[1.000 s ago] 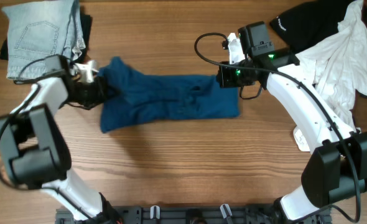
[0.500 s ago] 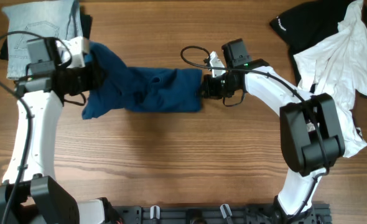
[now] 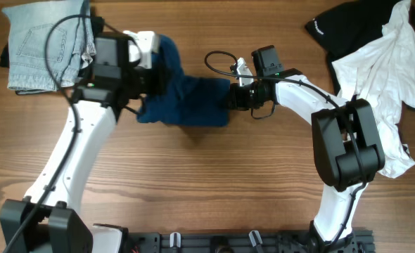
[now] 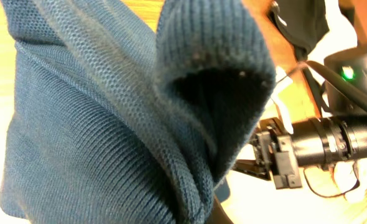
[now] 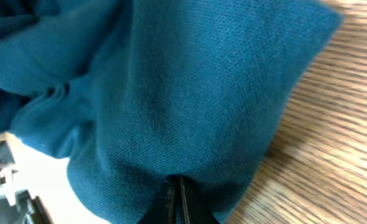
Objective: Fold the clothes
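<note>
Beside the jeans (image 3: 44,43), the left gripper (image 3: 153,67) seemingly grips the dark blue knit garment (image 3: 193,105); the right gripper (image 3: 231,97) pinches its far edge.

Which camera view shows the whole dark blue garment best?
The overhead view: it shows the dark blue garment almost whole, bunched up. The left wrist view shows only a knit fold close up; the right wrist view, only fabric at its jaws.

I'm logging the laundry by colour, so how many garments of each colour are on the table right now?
Dark blue: 1, the dark blue garment
Light blue: 1, the denim jeans
Black: 1, the black garment
White: 1, the white garment
Total: 4
Not counted: a dark edge under the jeans, too hidden to identify.
</note>
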